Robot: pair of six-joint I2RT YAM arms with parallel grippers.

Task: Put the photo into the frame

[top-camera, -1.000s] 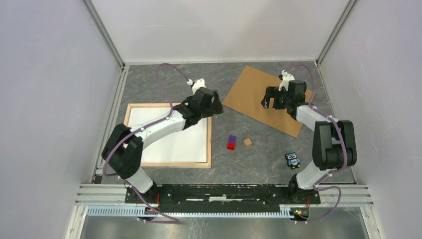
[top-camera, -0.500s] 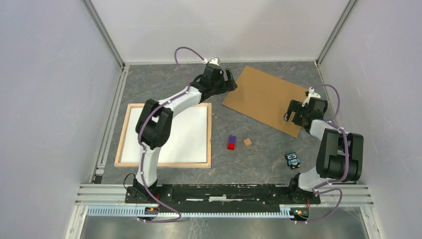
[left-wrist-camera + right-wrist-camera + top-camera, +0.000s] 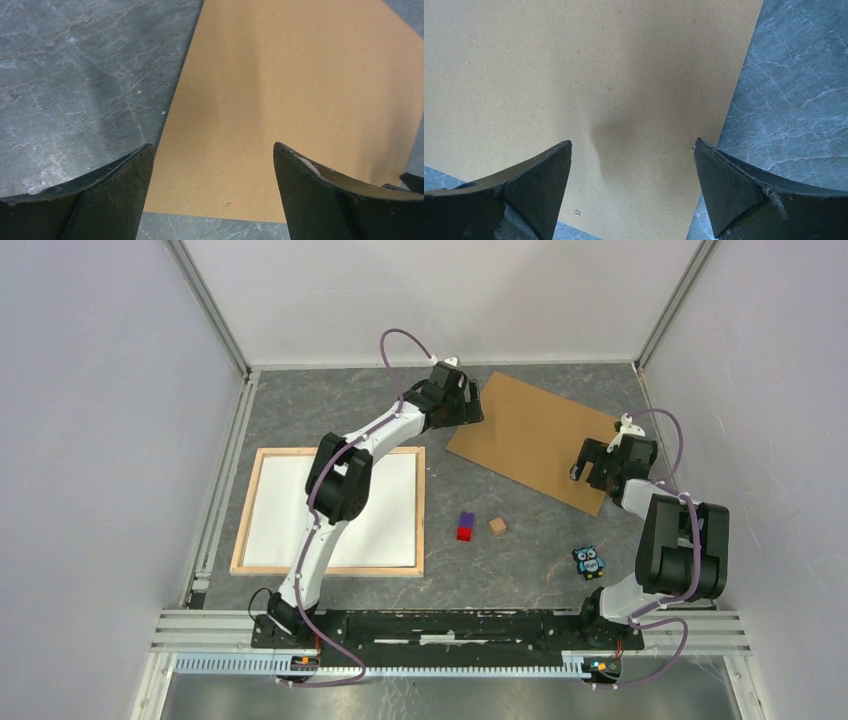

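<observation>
The frame, thin light wood, lies flat at the left with a plain white sheet filling it. No printed photo face shows in any view. The brown backing board lies at the back right. My left gripper is open and empty over the board's left corner; in the left wrist view the board spans the gap between its jaws. My right gripper is open and empty over the board's right corner; its wrist view shows the board and its edge.
A red and purple block and a small wooden cube lie between the frame and the board. An owl toy sits near the right arm's base. Grey walls close in the table on three sides.
My left arm swung from over the frame's top right corner out to the board's left corner. My right gripper drew back from the board's middle to its right corner, then held still.
</observation>
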